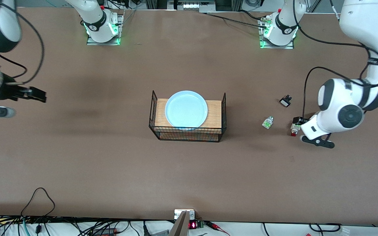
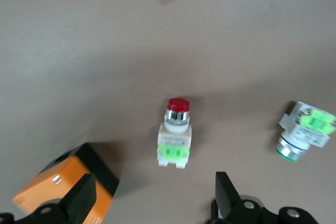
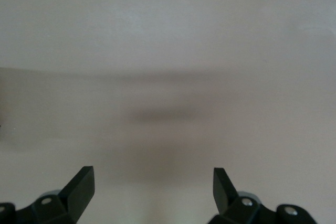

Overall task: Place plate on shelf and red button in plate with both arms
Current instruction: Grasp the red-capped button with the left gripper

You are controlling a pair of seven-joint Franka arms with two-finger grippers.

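Brown table (image 1: 110, 164) | plate (image 1: 186, 109) rests on rack (image 1: 187, 133) | my left gripper (image 2: 157, 200), fingers apart, over red button (image 2: 175, 132), beside rack | right gripper (image 3: 153, 188) apart, moving | next: descend, clamp button.

We see our left arm bent down from its base toward its own end of the table, wrist turned downward, and the left gripper (image 2: 152, 200) hangs low over the tabletop with its fingers spread wide. Our right arm reaches out to its end of the table, where the right gripper (image 3: 152, 192) hovers above the surface, fingers likewise parted.
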